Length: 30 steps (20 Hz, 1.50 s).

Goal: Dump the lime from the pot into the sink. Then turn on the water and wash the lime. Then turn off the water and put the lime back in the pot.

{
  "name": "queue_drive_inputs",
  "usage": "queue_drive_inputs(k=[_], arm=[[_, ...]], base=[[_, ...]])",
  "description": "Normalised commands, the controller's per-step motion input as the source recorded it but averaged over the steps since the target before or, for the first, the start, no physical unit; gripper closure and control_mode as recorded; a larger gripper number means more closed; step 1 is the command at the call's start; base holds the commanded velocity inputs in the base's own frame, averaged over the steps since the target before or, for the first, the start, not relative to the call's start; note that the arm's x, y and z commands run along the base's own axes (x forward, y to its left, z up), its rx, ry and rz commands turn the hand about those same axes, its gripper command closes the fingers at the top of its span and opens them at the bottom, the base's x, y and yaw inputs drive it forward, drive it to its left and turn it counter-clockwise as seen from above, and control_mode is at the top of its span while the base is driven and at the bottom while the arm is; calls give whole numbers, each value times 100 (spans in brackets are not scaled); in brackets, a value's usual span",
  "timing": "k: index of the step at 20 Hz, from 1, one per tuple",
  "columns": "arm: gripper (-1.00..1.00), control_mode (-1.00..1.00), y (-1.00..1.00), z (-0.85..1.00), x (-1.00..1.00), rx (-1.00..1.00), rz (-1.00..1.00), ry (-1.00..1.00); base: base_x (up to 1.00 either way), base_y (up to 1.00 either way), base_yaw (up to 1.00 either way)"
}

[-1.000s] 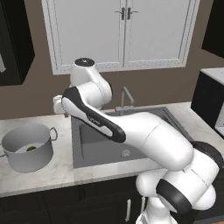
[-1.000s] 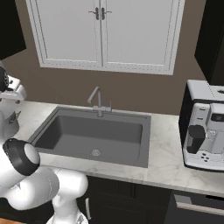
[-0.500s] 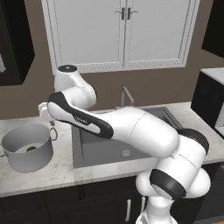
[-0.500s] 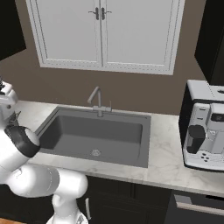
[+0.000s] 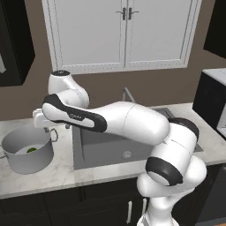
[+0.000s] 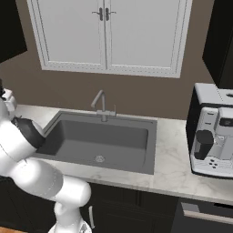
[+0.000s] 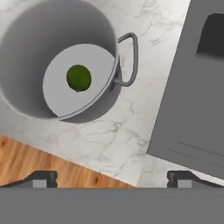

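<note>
Lime (image 7: 78, 78) lies on pot (image 7: 26, 52) floor; pot upright on marble counter (image 7: 131, 135), just beside sink (image 5: 110, 148). Gripper (image 7: 111, 177) hovers above, jaws wide apart, empty. Dump step not begun; next move likely: descend, grasp loop handle (image 7: 130, 59).

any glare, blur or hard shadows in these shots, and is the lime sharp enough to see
Hand view: the lime is crisp and evenly lit on the pale floor of the pot, no glare. Left base view: flat, soft light, only a faint shadow inside the sink. Right base view: sharp throughout, with no shine on the faucet.
</note>
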Motion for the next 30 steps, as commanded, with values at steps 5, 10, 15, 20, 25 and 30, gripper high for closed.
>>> queue_drive_inputs(k=[5,10,15,20,25,30], arm=[[-100,-100,17,-28,18,-1,16,0],[-100,-100,7,-17,12,-3,11,0],[-100,-100,5,-4,15,-4,2,0],[-100,-100,11,-2,26,-2,0,0],[-100,-100,13,-9,30,-1,-2,0],[-100,-100,6,-12,25,-2,-8,0]], base=[[0,0,0],[0,0,0],[0,0,0],[0,0,0],[0,0,0],[0,0,0]])
